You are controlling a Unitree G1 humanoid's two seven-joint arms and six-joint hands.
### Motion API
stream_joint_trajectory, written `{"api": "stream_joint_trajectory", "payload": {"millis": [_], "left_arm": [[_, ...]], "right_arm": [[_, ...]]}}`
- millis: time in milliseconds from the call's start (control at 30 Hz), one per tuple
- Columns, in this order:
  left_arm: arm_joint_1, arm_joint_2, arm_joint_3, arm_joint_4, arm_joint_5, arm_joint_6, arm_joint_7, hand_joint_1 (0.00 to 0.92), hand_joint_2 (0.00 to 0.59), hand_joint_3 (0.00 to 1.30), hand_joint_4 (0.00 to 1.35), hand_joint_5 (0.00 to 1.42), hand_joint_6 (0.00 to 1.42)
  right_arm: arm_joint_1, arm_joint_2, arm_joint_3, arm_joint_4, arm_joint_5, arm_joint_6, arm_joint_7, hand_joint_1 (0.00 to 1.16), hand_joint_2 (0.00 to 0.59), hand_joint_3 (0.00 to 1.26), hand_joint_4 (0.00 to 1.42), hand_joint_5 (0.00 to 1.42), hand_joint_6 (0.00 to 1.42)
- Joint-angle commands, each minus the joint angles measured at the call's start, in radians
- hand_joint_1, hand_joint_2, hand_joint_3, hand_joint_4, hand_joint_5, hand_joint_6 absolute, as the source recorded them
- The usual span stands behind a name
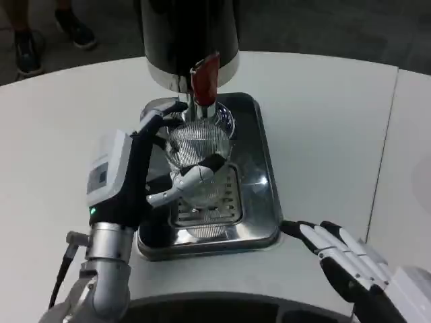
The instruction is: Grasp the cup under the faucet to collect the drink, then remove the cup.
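left hand: your left hand (pixel 176 176) is opening around the clear ribbed glass cup (pixel 199 151), thumb curling across the near side and the other fingers reaching round the far side by the rim, as it lets go of the cup from the side and leaves the mouth clear for the pour.
cup position: the cup stands on the slotted grille of the shiny steel drip tray (pixel 259 202), directly below the chrome faucet (pixel 201 108) of the black cylindrical drink dispenser (pixel 188 33); the faucet's end sits just above the rim, which i judge is why the cup is set here, to catch the stream.
cup look: transparent, fine vertical ribs, upright, wider at the rim than at the base. you cannot tell from this view whether any drink is in it; no coloured liquid shows.
lever: the red tap handle (pixel 204 79) hangs just above the faucet, with no hand on it.
right hand: your right hand (pixel 340 256) is held above the white table (pixel 323 121) off the tray's near right corner, fingers straight and lying side by side, holding nothing; it looks parked clear of the work.
step: i judge you are at the releasing stage, cup in place and being let go.
risk: lifting straight up could knock the rim on the faucet; drawing it toward you first looks safer.
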Motion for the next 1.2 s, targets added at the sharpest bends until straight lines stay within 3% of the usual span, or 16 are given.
{"api": "stream_joint_trajectory", "payload": {"millis": [33,233,567,867,1000,1200], "left_arm": [[0.02,0.01,-0.01,-0.003,0.005,-0.023,0.005,0.302,0.039,0.1,0.14,0.37,0.31],[0.03,0.005,0.005,-0.008,-0.03,-0.054,-0.037,0.193,0.001,0.0,0.0,0.21,0.2],[0.143,0.023,0.065,-0.117,-0.105,-0.115,-0.096,0.103,0.001,0.03,0.05,0.22,0.17],[0.272,0.01,0.136,-0.312,-0.189,-0.123,-0.174,0.1,0.006,0.05,0.09,0.23,0.18],[0.314,0.013,0.173,-0.462,-0.306,-0.127,-0.3,0.103,0.013,0.09,0.13,0.23,0.19],[0.362,0.028,0.21,-0.695,-0.493,-0.067,-0.526,0.075,0.029,0.13,0.17,0.23,0.21]], "right_arm": [[0.037,0.011,-0.002,-0.014,0.015,-0.004,-0.007,0.41,0.51,0.11,0.07,0.0,0.0],[0.031,0.012,0.008,-0.014,0.008,0.005,-0.006,0.41,0.511,0.11,0.07,0.0,0.0],[0.027,0.007,0.024,-0.014,0.001,0.024,-0.009,0.42,0.512,0.11,0.07,0.0,0.0],[0.022,0.002,0.039,-0.014,-0.007,0.036,-0.011,0.42,0.512,0.11,0.07,0.0,0.0],[0.018,0.002,0.047,-0.014,-0.012,0.043,-0.012,0.42,0.512,0.11,0.07,0.0,0.0],[0.004,-0.001,0.062,-0.014,-0.023,0.06,-0.012,0.41,0.517,0.11,0.07,0.0,0.0]]}}
